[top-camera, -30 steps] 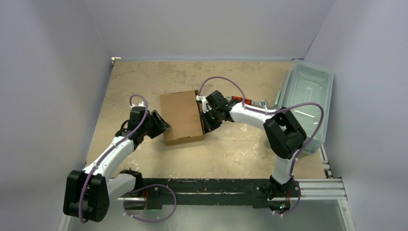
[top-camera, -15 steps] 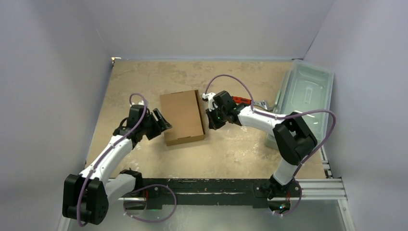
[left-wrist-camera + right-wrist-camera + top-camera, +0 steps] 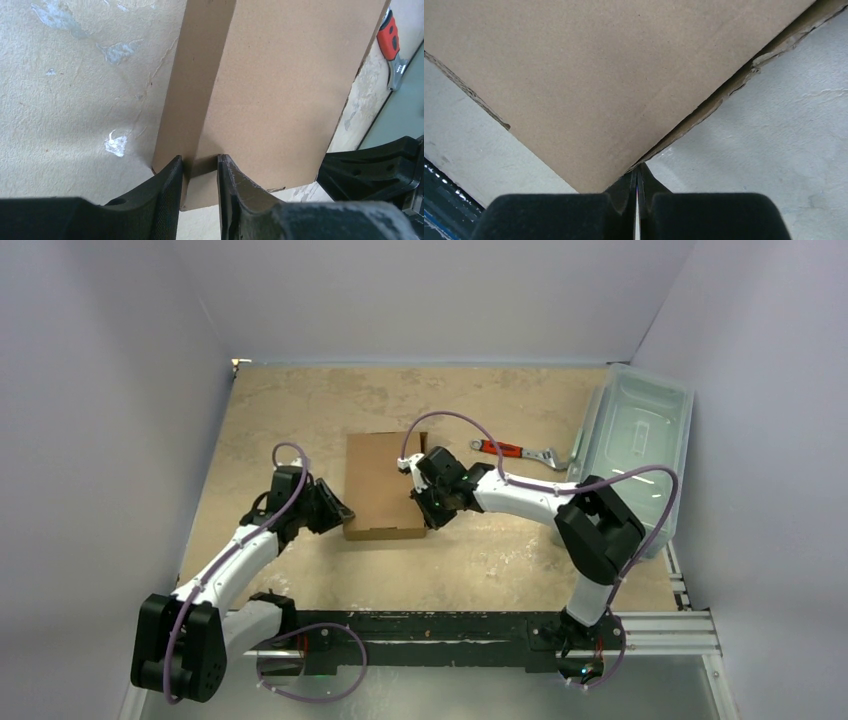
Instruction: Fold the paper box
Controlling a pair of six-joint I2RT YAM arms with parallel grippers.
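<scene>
The paper box (image 3: 383,483) lies shut and flat on the table's middle, plain brown. My left gripper (image 3: 338,511) is at its near left corner. In the left wrist view the gripper (image 3: 200,164) straddles that corner of the box (image 3: 280,90), one finger against the side wall and the other on the lid, with cardboard filling the gap. My right gripper (image 3: 428,508) is at the near right corner. In the right wrist view it (image 3: 637,172) is shut with nothing between the fingers, its tips pressed against the box's (image 3: 589,85) edge where the lid meets the wall.
A red-handled wrench (image 3: 510,452) lies on the table right of the box, also seen in the left wrist view as the wrench (image 3: 392,45). A translucent grey-green bin (image 3: 640,440) stands at the right edge. Grey walls enclose the table.
The box has shifted and turned square to the table edge. My right gripper swung back left to its near right corner. My left gripper opened wider, then narrowed onto the near left corner.
</scene>
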